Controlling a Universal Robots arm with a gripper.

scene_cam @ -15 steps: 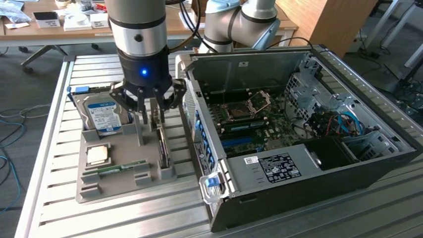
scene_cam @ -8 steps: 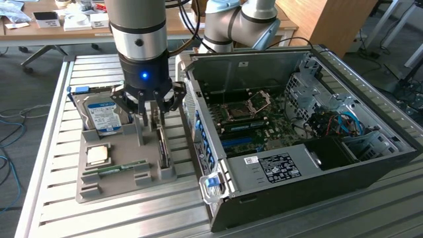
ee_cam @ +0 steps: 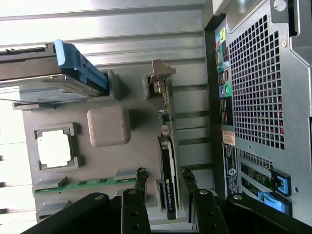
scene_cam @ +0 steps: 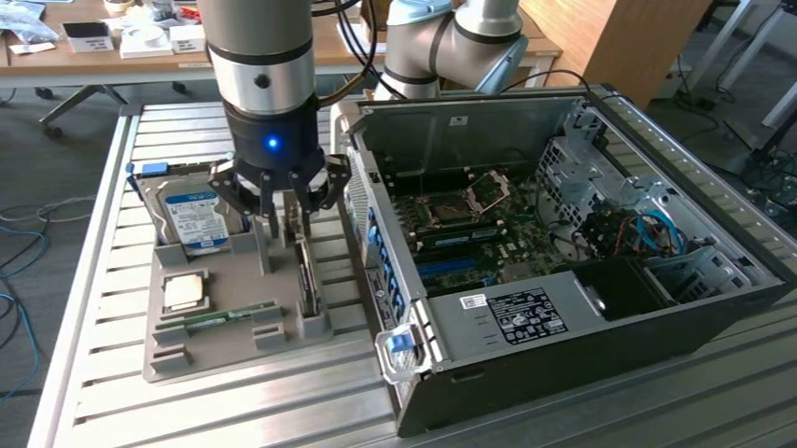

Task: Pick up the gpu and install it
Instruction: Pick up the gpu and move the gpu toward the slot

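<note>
Grey holder tray (scene_cam: 228,351) carries hard drive (scene_cam: 193,219), RAM strip (scene_cam: 222,318); we note pincer (ee_cam: 163,171) spread astride upright gpu (ee_cam: 168,195); open case (scene_cam: 561,383) beside; slatted metal worktop (scene_cam: 100,355) beneath.

A ribbed metal worktop (scene_cam: 100,308) stands on grey carpet (scene_cam: 56,159); far behind, a wooden desk (scene_cam: 50,58) carries small boxes (scene_cam: 187,37).

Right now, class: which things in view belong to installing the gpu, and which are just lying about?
For the job:
gpu, on edge in the tray
gripper, open, a finger on either side of it
case, side off

Lying about:
hard drive
CPU
RAM strip
</note>
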